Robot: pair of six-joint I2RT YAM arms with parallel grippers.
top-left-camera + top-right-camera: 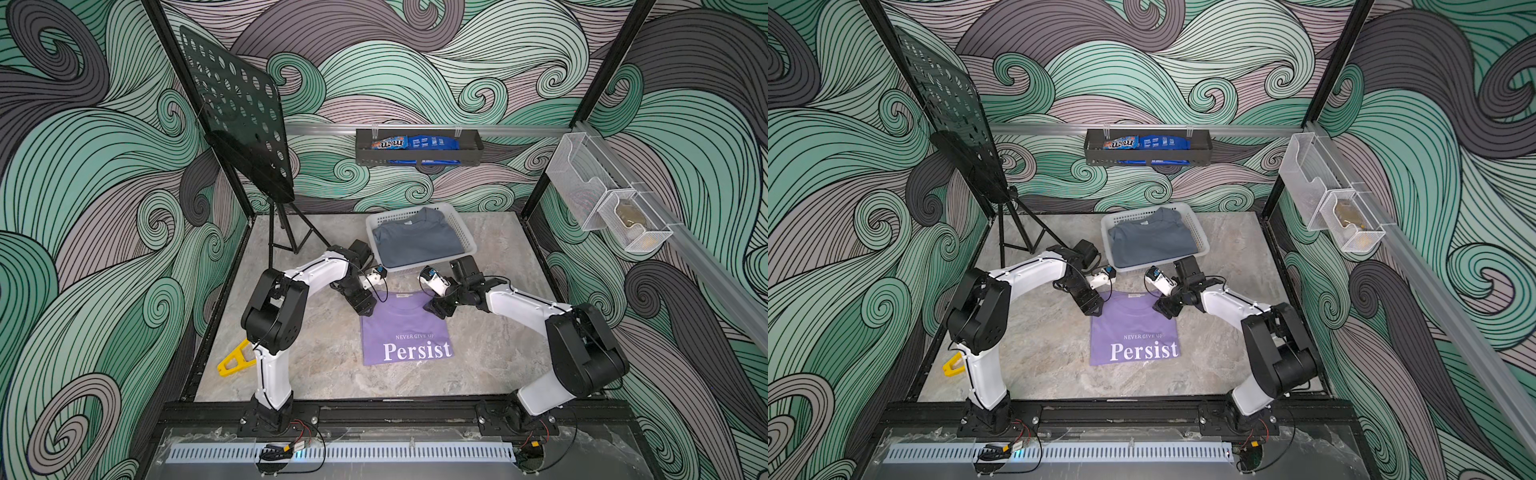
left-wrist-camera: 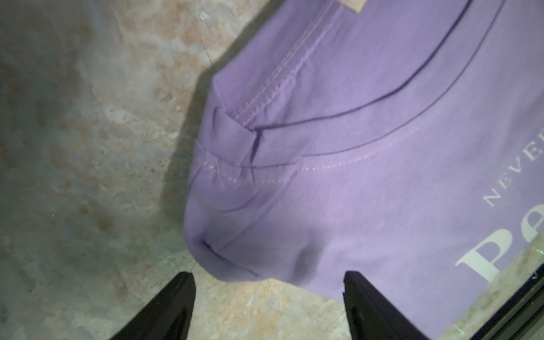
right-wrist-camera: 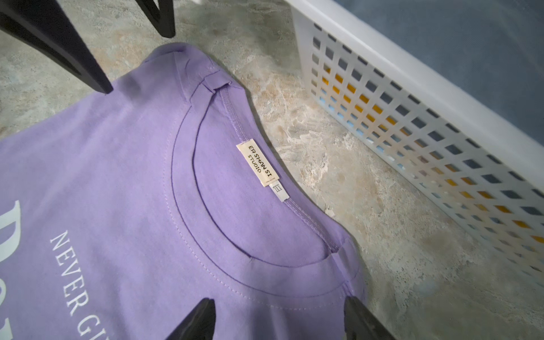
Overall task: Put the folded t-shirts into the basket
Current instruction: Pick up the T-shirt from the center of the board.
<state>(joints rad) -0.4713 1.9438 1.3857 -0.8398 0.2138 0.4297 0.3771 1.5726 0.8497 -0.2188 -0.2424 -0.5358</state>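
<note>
The lavender "Persist" t-shirt (image 1: 405, 328) is seen lying flat on the tabletop (image 1: 332, 374) at the centre of both top views. Its collar end is turned toward the basket (image 1: 436, 261), which is set just above it in the frame, near but apart. In the basket the slate grey t-shirt (image 1: 419, 241) is laid on top. Through the grid wall in the right wrist view, a yellow layer (image 3: 378, 109) and a light blue layer (image 3: 323, 101) are made out beneath it. Three shirts are therefore judged stowed, and the pick-up of the fourth is the step in hand.

The left hand (image 1: 365, 309) is held open at the shirt's upper left corner, and the right hand (image 1: 435, 309) is held open at its upper right corner. In each wrist view the fingers are seen spread, with a shoulder fold between or just ahead of them, and nothing is gripped.

Next, both hands would need to be closed on all the folded layers at once and raised level together, so that the fold is kept while the shirt is carried over the near wall.
</note>
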